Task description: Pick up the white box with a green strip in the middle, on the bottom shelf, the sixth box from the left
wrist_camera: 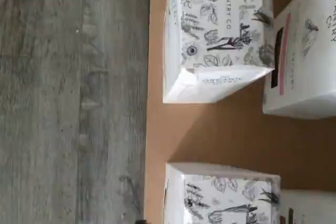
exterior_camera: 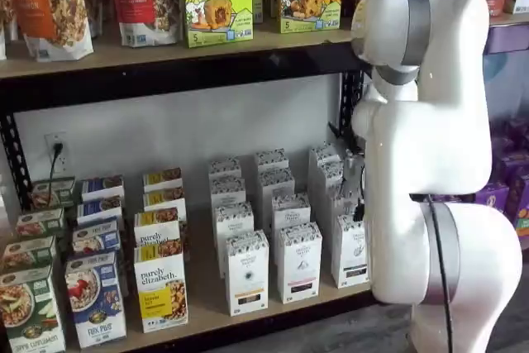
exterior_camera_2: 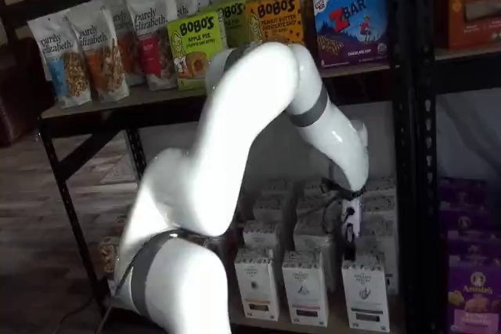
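The gripper (exterior_camera_2: 349, 246) hangs open just above the white box (exterior_camera_2: 365, 289).

Arm (exterior_camera_2: 235, 162): white with grey joint bands, arches from lower left up and over, then down toward the shelves.
Gripper (exterior_camera_2: 350, 249): hangs at the arm's end just above the front row of white cartons; black fingers seen side-on, gap not readable.
White box (exterior_camera_2: 365, 291): front carton at right, upright, directly under the gripper.
Bottom shelf (exterior_camera_2: 329, 325): holds rows of tall white cartons with speckled tops.
Upper shelf (exterior_camera_2: 117, 103): granola bags, Bobo's boxes, a blue ZBar box (exterior_camera_2: 352, 21).
Far right: purple boxes (exterior_camera_2: 473, 291).
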Available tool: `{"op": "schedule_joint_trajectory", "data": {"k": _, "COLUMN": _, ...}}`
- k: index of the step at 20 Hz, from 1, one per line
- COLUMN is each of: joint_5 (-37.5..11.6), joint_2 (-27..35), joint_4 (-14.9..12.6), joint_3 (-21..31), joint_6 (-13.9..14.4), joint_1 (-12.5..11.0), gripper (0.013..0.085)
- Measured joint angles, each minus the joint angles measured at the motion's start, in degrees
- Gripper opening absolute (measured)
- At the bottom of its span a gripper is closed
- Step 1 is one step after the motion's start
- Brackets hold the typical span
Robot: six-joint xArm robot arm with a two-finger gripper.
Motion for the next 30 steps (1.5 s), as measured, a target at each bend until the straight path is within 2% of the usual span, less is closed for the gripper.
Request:
{"op": "schedule_joint_trajectory", "data": {"k": 1, "joint_5": -0.09, "joint_2": 0.07, "joint_4": -1.75, "joint_3": 0.00, "joint_6": 1.55, "joint_1": 0.03, "gripper": 0.0850}}
{"op": "schedule_joint_trajectory", "data": {"k": 2, "joint_5": -0.36, "joint_2": 0.42, "joint_4": -5.60, "joint_3": 0.02, "joint_6": 4.85, "joint_1": 0.23, "gripper": 0.0850}}
{"op": "schedule_joint_trajectory", "data": {"k": 3, "joint_5": -0.48, "joint_2": 0.79, "joint_4": -7.11, "joint_3": 0.01, "joint_6": 6.23, "joint_1": 0.44, "gripper": 0.0850}}
{"op": "schedule_joint_trajectory", "data": {"k": 15, "joint_5": -5.36, "joint_2": 4.50, "joint_4": -9.11, "joint_3": -0.39, "joint_6": 8.55, "joint_1": 1.34, "gripper": 0.0850}}
{"op": "schedule_joint_trajectory", "data": {"k": 24, "joint_5": -4.95, "joint_2": 8.10, "joint_4": -10.54, "joint_3": -4.42, "joint_6": 9.54, "joint_1": 1.04, "gripper": 0.0850}}
{"op": "schedule_joint_trajectory", "data": {"k": 26, "joint_5": -4.49, "joint_2": 8.85, "joint_4": -12.30, "joint_3": -5.56, "joint_6": 10.97, "joint_1": 0.91, "gripper": 0.0850}}
{"op": "schedule_joint_trajectory", "data": {"k": 30, "joint_5": -3.75, "joint_2": 9.83, "joint_4": -17.66, "joint_3": -6.78, "joint_6": 15.63, "joint_1": 0.87, "gripper": 0.0850}}
